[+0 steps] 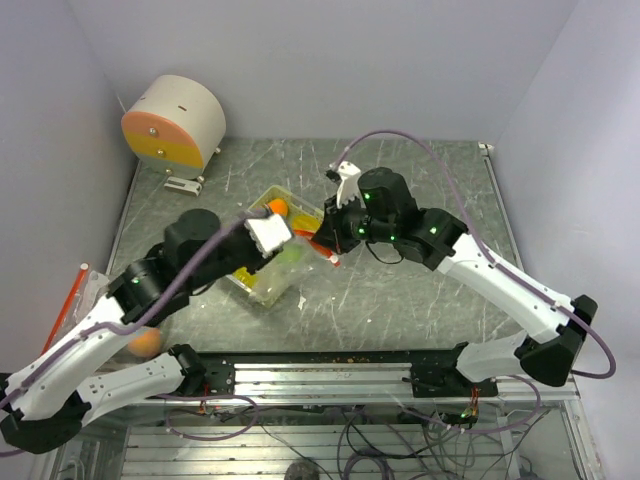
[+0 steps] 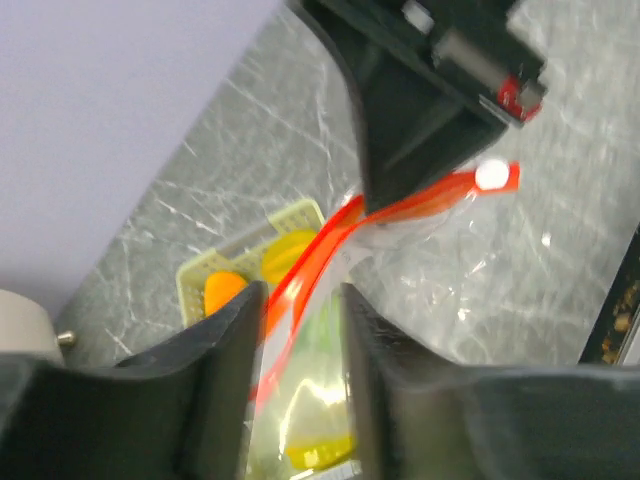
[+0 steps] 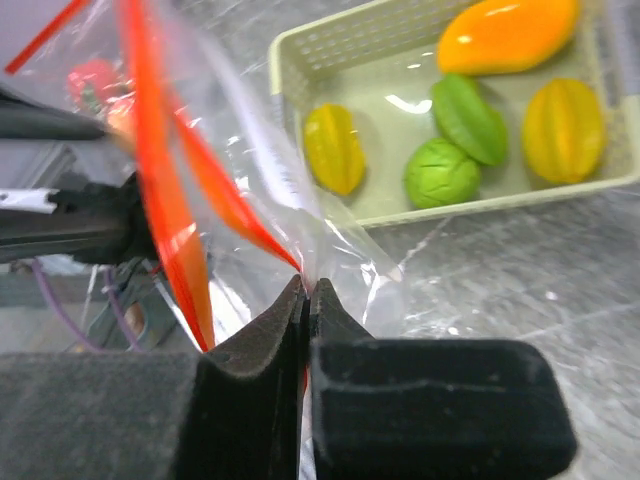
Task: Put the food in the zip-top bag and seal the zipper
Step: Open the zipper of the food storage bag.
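The bag [image 2: 430, 270] is empty and unsealed, food [image 3: 440, 172] remains in the tray [image 3: 282, 110]; right claw [image 3: 306, 300] pinches its rim, left claw [image 2: 300, 305] spread astride the zipper [image 2: 400, 205].

We read no text, label, brand or number in any view. Nothing legible shows on the zip-top bag [image 3: 240, 170], the tray [image 3: 283, 90] or the arm housings.
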Controlling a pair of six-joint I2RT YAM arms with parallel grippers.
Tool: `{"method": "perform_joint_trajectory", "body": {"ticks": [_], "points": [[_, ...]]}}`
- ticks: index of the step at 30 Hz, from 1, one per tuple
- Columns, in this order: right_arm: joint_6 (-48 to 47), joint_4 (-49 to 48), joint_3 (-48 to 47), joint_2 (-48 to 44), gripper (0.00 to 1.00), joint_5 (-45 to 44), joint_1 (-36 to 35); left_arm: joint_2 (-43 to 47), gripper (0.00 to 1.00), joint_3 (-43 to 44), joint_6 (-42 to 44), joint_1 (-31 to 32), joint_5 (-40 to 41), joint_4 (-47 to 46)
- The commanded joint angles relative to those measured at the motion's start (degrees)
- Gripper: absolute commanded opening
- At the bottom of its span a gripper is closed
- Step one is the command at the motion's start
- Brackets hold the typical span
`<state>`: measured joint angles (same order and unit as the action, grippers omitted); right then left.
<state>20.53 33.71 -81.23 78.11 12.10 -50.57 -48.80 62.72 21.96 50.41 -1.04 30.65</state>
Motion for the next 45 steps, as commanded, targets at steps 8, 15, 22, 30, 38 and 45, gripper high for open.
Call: {"method": "perform_joint_trajectory", "body": {"ticks": [8, 15, 22, 30, 38, 45], "points": [[-1.6, -5.3, 4.5, -7.6, 0.00, -16.8, 1.0, 9.2, 0.99, 8.2, -26.7, 0.0, -7.1, -8.1], [-3.2, -17.8, 8.9, -13.8, 0.00, -21.6, 0.2, 12.5, 0.89, 1.5, -46.1, 0.0, -5.7, -16.5], [-8.3, -27.9, 10.6, -13.8, 0.00, -27.2, -5.0, 8.0, 0.67, -3.9, -63.5, 0.0, 2.1, -18.6], [-15.4, -34.3, 13.1, -12.8, 0.00, -37.5, -13.7, 5.3, 0.52, -8.0, -73.5, 0.0, 6.1, -29.0], [-18.0, -36.3, 15.3, -13.9, 0.00, -41.0, -16.3, 10.3, 0.51, -13.3, -77.6, 0.0, 14.5, -33.3], [-18.5, -36.8, 15.9, -14.2, 0.00, -40.3, -17.6, 12.1, 0.52, -16.6, -78.7, 0.0, 21.0, -33.2]]}}
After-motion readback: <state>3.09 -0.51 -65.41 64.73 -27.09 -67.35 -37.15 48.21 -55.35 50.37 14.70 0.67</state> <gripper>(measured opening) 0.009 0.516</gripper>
